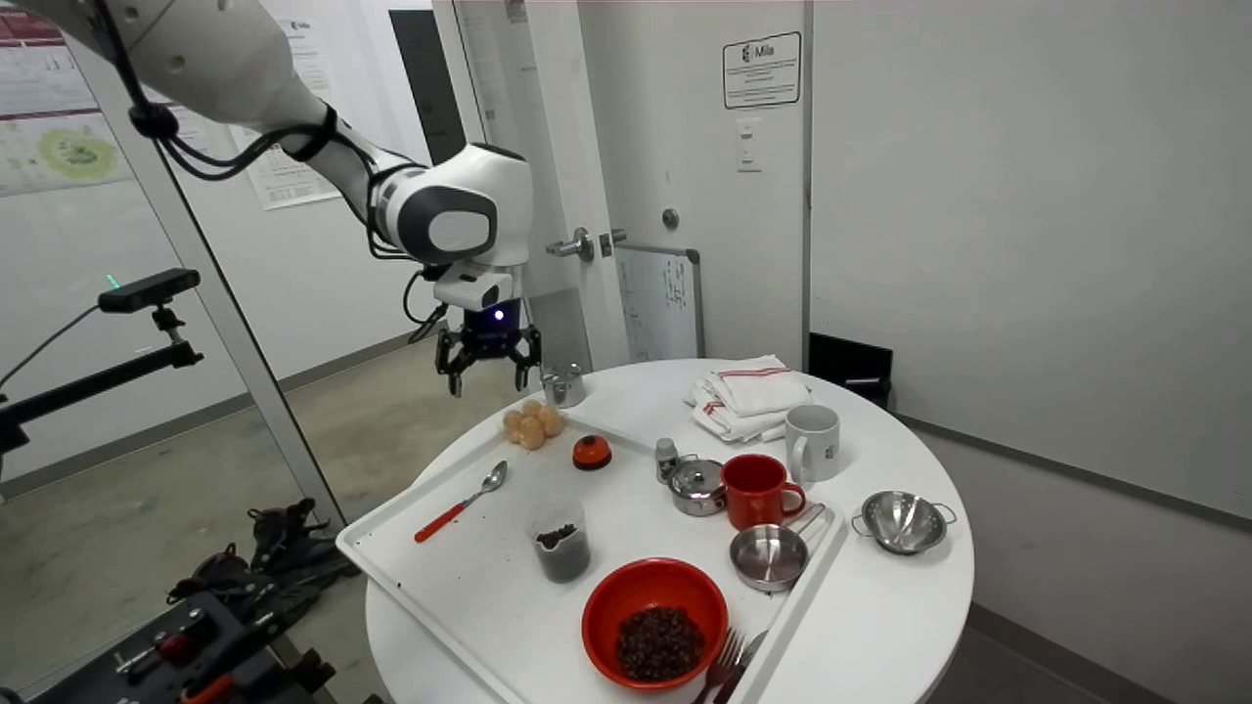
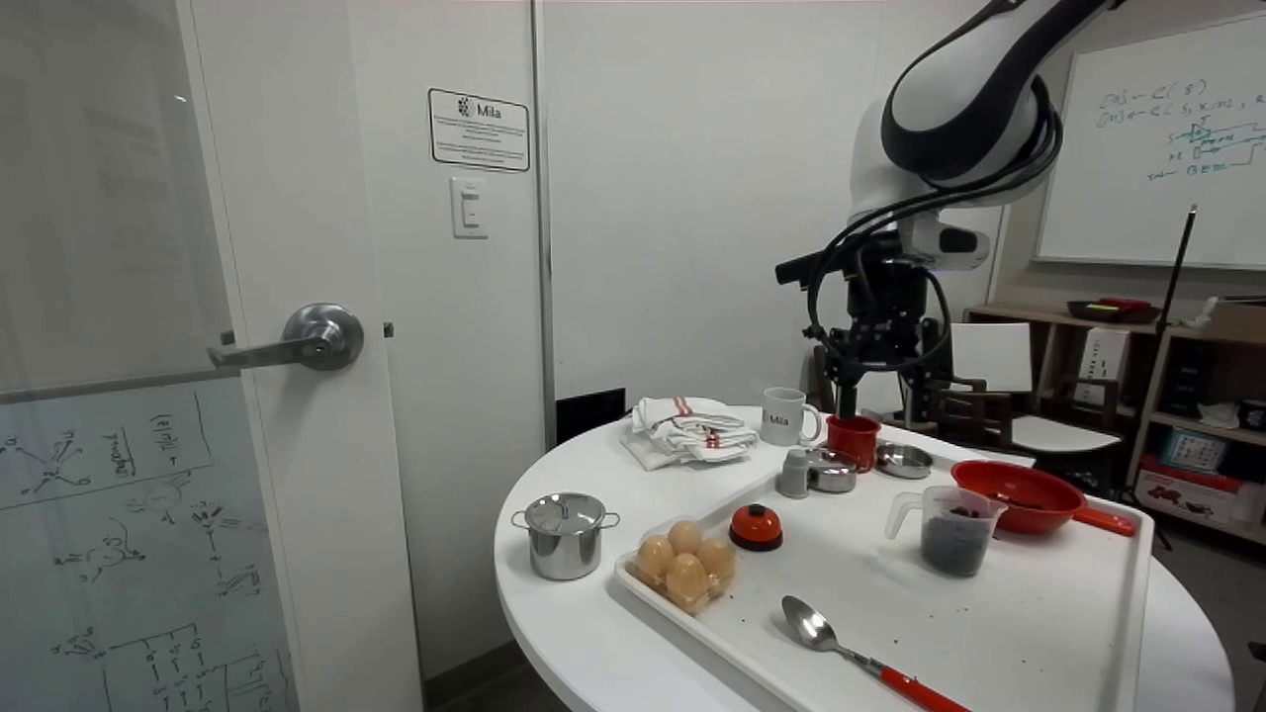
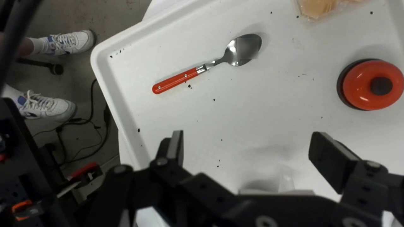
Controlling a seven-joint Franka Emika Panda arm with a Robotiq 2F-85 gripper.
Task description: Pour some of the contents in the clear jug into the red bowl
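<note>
One hand (image 1: 489, 379) noted, fingers (image 3: 329, 157) spread wide and gripping nothing, pointed down above the tray (image 1: 469, 587). Clear jug (image 1: 564, 559): below and to the right of the hand in an exterior view; in the wrist view only what looks like part of it shows, blurred, at the bottom edge, mostly masked by the hand. It stands upright, long axis vertical, part-filled with dark contents (image 1: 556, 536), its handle (image 2: 898, 512) toward the left in an exterior view. Judged requirement: travel toward the bottom of the wrist view, then descent with a finger either side of the jug. Red bowl (image 1: 655, 584), holding dark pieces (image 1: 660, 645), sits near the jug, to its lower right in an exterior view. Surface: tray on a round white desk (image 1: 885, 626), dark specks (image 3: 189, 86) scattered, spoon (image 3: 201, 69) at upper middle of the wrist view. Room: door (image 2: 302, 178) at left and whiteboard (image 2: 1137, 222) at upper right in an exterior view.
</note>
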